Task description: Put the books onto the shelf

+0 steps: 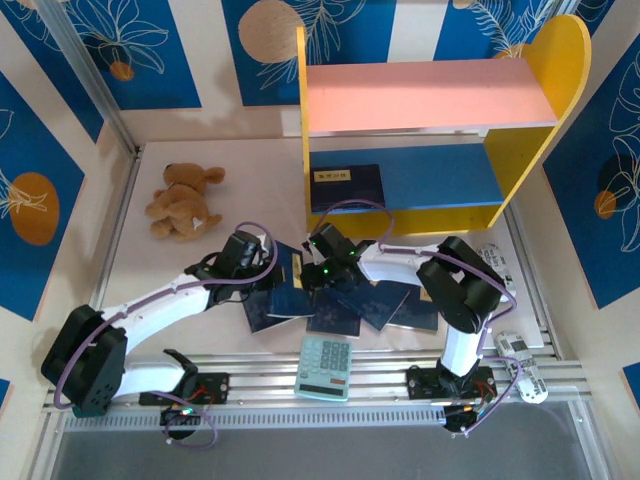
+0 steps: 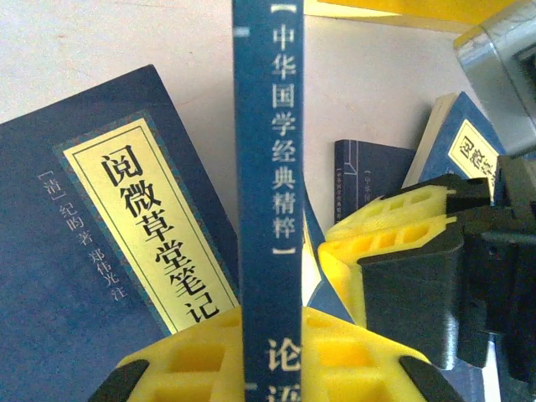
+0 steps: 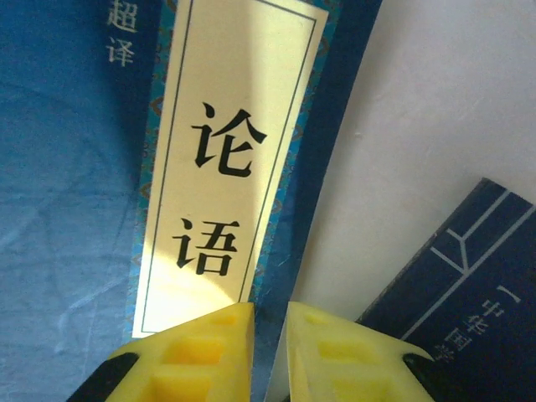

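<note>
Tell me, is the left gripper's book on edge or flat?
On edge: the book shows its spine, pinched in the left gripper.

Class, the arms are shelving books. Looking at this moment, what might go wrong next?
The left end effector clamps the held book at its thin spine; it may twist or slip when lifted. The right end effector sits at that book's cover edge; diverging pulls might bend it. Beneath, loose books lie overlapped; a swing might scatter them.
</note>
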